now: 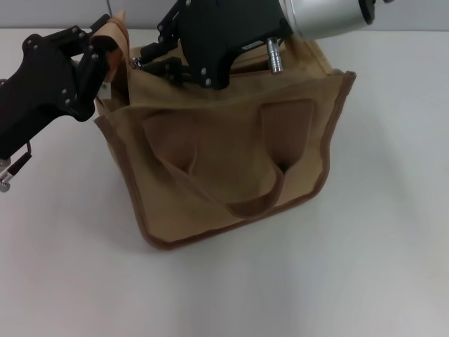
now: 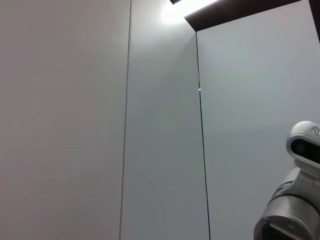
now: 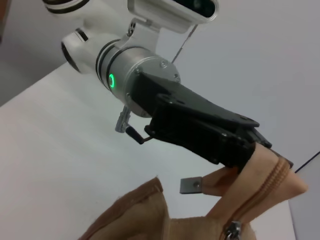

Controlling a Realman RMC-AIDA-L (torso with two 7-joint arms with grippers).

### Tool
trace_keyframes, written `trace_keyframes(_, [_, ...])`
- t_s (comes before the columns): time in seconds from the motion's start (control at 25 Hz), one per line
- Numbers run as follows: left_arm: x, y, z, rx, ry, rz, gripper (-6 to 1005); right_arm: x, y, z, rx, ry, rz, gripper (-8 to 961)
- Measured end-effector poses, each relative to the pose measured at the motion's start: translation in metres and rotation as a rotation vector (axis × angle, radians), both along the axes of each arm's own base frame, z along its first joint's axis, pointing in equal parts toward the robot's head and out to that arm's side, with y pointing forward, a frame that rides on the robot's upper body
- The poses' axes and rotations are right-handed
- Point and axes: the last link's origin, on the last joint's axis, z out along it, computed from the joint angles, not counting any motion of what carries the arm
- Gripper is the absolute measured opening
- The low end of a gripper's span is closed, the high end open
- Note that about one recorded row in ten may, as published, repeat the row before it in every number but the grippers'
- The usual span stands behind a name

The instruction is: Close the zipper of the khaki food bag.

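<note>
The khaki food bag (image 1: 231, 161) stands upright on the white table, its front panel with one loop handle facing me. My left gripper (image 1: 105, 53) is at the bag's far left top corner, and the right wrist view shows this gripper (image 3: 252, 150) shut on the raised fabric end of the bag's top. The zipper (image 3: 272, 175) runs down that raised fabric to its silver slider (image 3: 232, 231). My right gripper (image 1: 151, 63) reaches down onto the bag's top near the same left end. In the head view the slider shows at my right gripper's fingertips. The left wrist view shows no bag.
The white table (image 1: 379, 267) spreads in front of and to the right of the bag. A small grey tag (image 3: 191, 185) hangs from the held fabric. The left wrist view shows only grey wall panels (image 2: 100, 125), a bright lamp, a dark ceiling edge and part of the robot (image 2: 295, 200).
</note>
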Motion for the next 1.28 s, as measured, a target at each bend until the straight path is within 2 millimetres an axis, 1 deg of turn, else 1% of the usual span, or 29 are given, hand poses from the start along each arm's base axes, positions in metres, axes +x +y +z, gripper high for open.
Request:
trace_keyframes(0.48, [-0.002, -0.003, 0.0, 0.006, -0.004, 0.008, 96, -0.001, -0.002, 0.003, 0.019, 0.006, 0.049, 137])
trace_keyframes(0.68, [-0.002, -0.003, 0.0, 0.003, -0.006, 0.008, 96, -0.007, -0.002, -0.002, 0.017, -0.007, 0.065, 137])
trace_keyframes(0.88, [-0.001, -0.003, 0.0, 0.003, -0.008, 0.001, 97, -0.007, -0.002, -0.007, 0.028, -0.015, 0.066, 136])
trace_keyframes(1.16, [-0.001, -0.003, 0.001, 0.003, -0.012, -0.003, 98, -0.007, -0.001, -0.008, 0.027, -0.016, 0.054, 136])
trace_keyframes(1.28, [-0.001, -0.003, 0.001, 0.002, -0.012, -0.003, 98, -0.008, -0.001, -0.008, 0.027, -0.016, 0.053, 91])
